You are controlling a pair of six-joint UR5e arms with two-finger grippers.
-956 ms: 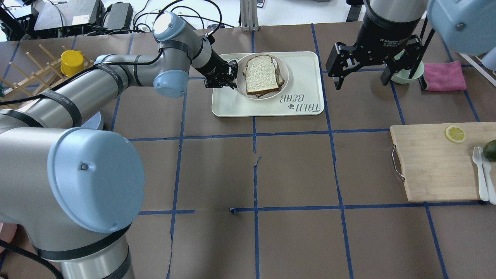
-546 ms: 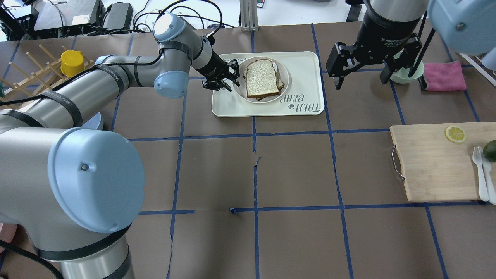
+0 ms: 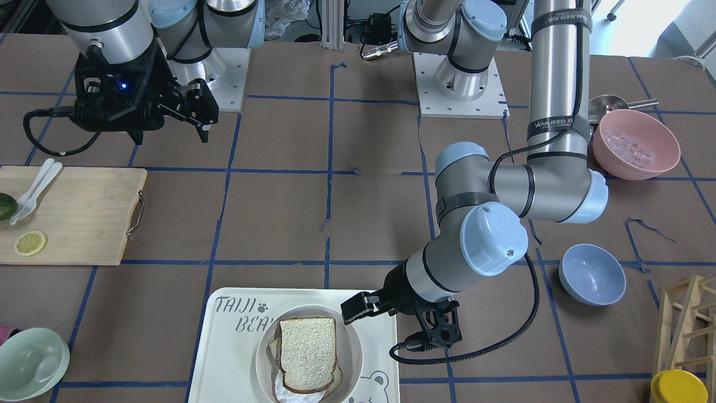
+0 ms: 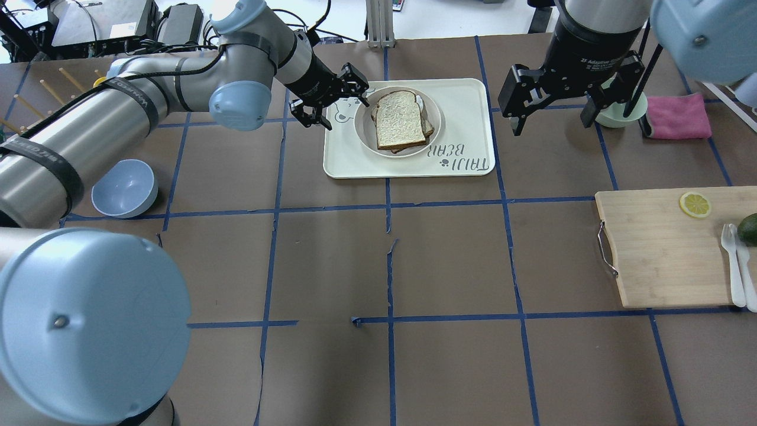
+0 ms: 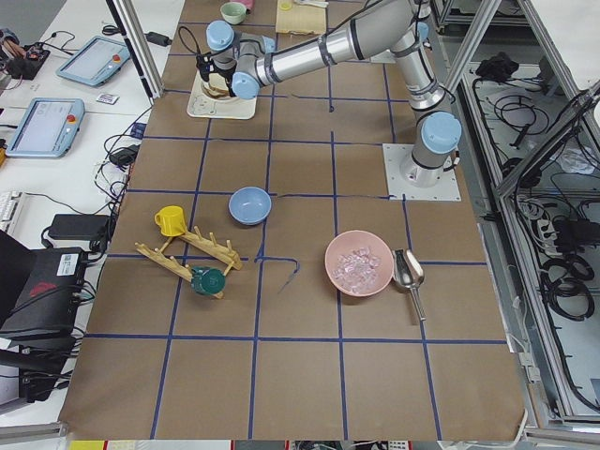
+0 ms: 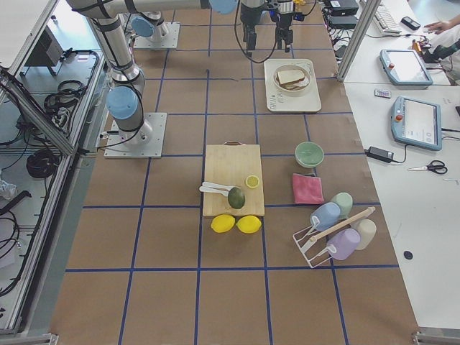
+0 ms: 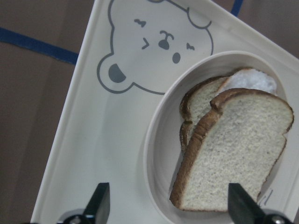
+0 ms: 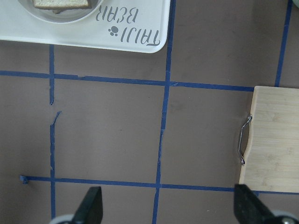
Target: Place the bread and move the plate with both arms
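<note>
Front-facing view: one cream tray (image 3: 224,358), printed "TAIJI BEA" with the rest hidden, carries one plate (image 3: 262,366). In it I count two slices: the bread (image 3: 305,352) lies on top of a smaller slice (image 3: 274,348). The left arm (image 3: 554,67) wears a band reading "REALMAN". The left jaws hang spread and empty just beside the plate. The right jaws, equally spread and empty, hover well apart from it, near the robot's base.

Overhead: the tray's print reads "TAIJI BEAR", upside down, with one paw mark. The right arm (image 4: 591,35) is marked "2F Adaptive" at the wrist. One cutting board (image 4: 662,248) holds one lemon slice (image 4: 695,205).

Left wrist camera: one bear face (image 7: 159,42) is drawn on the tray. Two fingertips (image 7: 99,205) stand wide, with nothing between them.

Right wrist camera: "TAIJI BEAR" reads upside down, and the right fingertips (image 8: 91,205) stand apart above the brown desk (image 8: 107,130).
</note>
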